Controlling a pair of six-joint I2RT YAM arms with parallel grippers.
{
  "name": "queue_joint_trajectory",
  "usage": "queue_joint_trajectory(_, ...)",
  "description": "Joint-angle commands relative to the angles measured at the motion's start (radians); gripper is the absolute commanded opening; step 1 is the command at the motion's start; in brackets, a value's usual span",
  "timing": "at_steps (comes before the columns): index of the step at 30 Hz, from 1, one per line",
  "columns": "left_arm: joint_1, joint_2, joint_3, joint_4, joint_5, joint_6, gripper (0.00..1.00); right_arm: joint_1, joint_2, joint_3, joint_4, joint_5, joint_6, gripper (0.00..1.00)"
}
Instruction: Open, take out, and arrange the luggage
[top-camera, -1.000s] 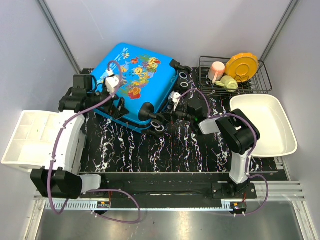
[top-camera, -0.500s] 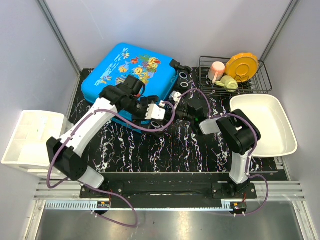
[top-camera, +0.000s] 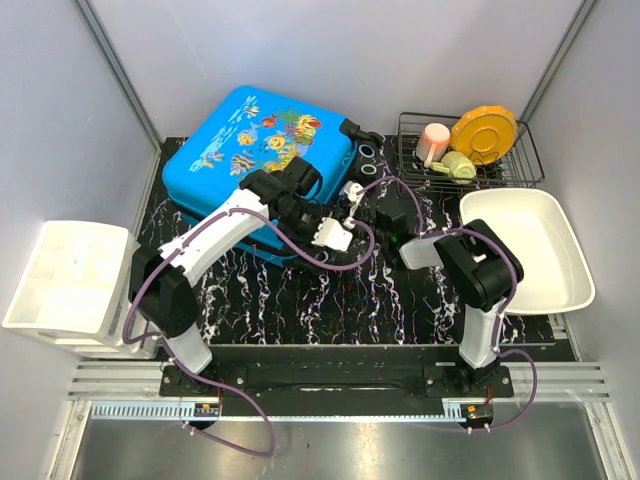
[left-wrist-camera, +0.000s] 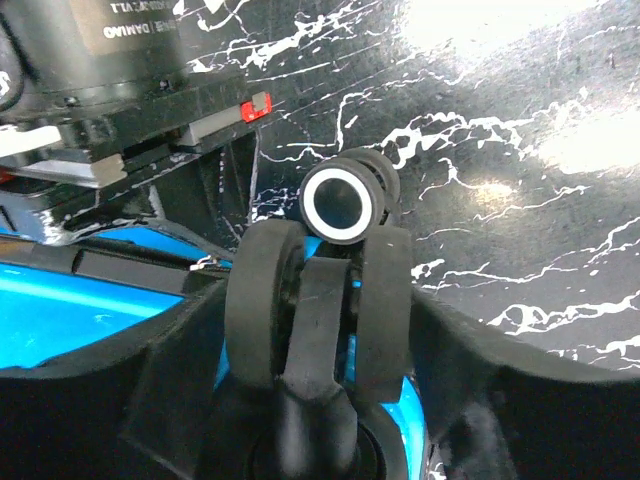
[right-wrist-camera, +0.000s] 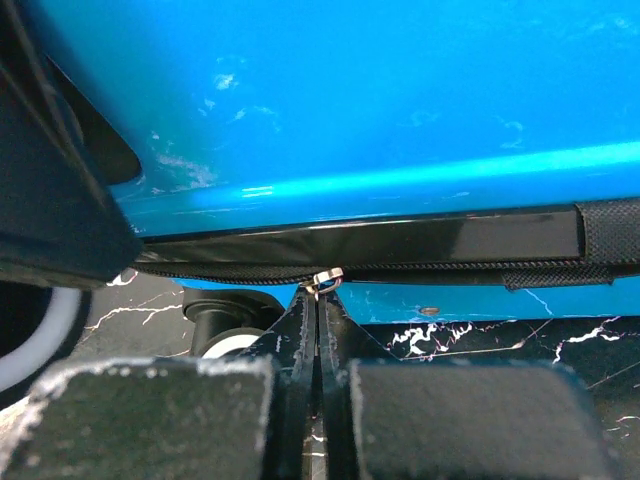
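Def a robot lab test cell I'm driving, not anyone's home imo: plain grey panel walls (top-camera: 60, 120) w/ metal corner struts (top-camera: 120, 70) boxing in the bench, arm bases (top-camera: 470, 380) bolted onto aluminium rail (top-camera: 580, 378), black marble-look mat (top-camera: 300, 300), white tub (top-camera: 60, 290) & wire rack (top-camera: 470, 165) staged as props.

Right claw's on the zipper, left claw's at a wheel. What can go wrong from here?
1. The right claw pinches just the tip of the zipper pull, so the pull may slip free once it is dragged along the luggage seam.
2. The left claw is closed on a wheel. Gripping there might roll the luggage instead of bracing it.
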Motion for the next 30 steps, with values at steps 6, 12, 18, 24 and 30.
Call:
queue_joint_trajectory(6,-0.004,-0.015,0.014,-0.056,-0.037,0.057,0.26,-0.015,-0.097,-0.032,0.039,0.201,-0.109,0.0)
queue_joint_trajectory(12,0.009,-0.089,-0.068,-0.206,-0.05,0.105,0.0,-0.068,-0.14,-0.06,0.027,0.282,-0.183,0.0)
queue_joint_trajectory(18,0.042,-0.15,-0.125,-0.271,-0.041,0.118,0.0,-0.134,-0.112,-0.034,0.027,0.363,-0.284,0.0)
queue_joint_trajectory(24,0.087,-0.183,-0.145,-0.309,-0.034,0.137,0.0,-0.197,-0.034,0.043,0.079,0.44,-0.349,0.0)
queue_joint_trajectory(30,0.11,-0.209,-0.179,-0.335,-0.04,0.157,0.0,-0.3,0.053,0.136,0.125,0.402,-0.373,0.0)
